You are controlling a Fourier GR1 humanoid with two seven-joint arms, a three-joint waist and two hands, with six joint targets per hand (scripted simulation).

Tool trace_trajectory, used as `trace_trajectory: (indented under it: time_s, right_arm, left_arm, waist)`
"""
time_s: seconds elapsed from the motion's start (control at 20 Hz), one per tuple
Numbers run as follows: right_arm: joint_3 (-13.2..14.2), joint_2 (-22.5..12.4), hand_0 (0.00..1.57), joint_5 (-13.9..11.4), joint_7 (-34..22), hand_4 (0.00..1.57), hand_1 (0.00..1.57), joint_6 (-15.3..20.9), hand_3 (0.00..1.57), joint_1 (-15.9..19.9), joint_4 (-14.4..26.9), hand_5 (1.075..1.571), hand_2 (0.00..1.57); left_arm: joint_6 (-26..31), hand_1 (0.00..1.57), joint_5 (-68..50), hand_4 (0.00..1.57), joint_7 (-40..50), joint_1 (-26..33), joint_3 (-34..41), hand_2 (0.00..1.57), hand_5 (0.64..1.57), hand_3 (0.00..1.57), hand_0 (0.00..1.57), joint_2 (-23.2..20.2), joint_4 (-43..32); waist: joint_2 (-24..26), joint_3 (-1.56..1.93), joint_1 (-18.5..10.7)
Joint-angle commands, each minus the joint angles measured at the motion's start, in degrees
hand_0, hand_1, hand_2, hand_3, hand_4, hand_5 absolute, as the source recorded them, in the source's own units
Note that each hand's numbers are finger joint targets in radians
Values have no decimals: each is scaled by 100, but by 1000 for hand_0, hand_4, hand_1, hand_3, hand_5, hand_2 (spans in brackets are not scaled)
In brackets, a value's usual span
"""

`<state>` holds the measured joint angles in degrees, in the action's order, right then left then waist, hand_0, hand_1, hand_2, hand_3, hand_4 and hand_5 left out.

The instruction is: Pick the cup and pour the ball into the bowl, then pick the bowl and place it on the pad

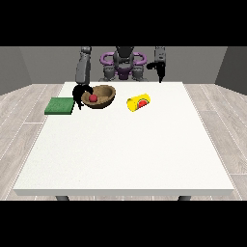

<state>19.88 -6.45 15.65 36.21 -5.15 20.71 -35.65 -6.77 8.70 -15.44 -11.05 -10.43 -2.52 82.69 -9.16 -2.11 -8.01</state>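
Front view. The white surface [125,144] is filling most of the view, its near edge running across the bottom and its far edge lying just before the robot. All the things are sitting in the far third of it, so the wide near part is lying open for moving.

The green pad [59,106] is lying flat at the surface's edge at the view's left. Just beside it, the brown bowl [100,96] is standing upright, and the red ball [93,98] is resting inside it. The robot hand at the view's left [78,94] is reaching down over the bowl's rim on that side, fingers curling round the rim and gripping the bowl.

The yellow cup [138,102] is lying on its side near the bowl, apart from it, its red picture facing the camera. No writing is readable on it.

The robot hand at the view's right [159,70] is hanging above the far edge, well apart from every thing, its fingers pointing straight down and holding nothing.

Grey plank flooring and plain grey walls are surrounding the surface.
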Motion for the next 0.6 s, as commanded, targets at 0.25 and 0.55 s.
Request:
trace_trajectory:
  time_s: [0.25,0.55]
  right_arm:
    - [276,-242,1571,261,-1010,936,1571,480,1571,-227,210,1488,1571]
    - [-90,-249,1571,170,-2350,940,1571,1293,1525,160,-425,1495,1571]
  left_arm:
    - [91,0,-86,1012,132,137,27,0,1382,0,0,-50,211]
    - [119,0,-196,1121,86,343,336,0,1358,0,0,-141,-463]
  waist:
    - [-48,205,-172]
    - [809,199,288]
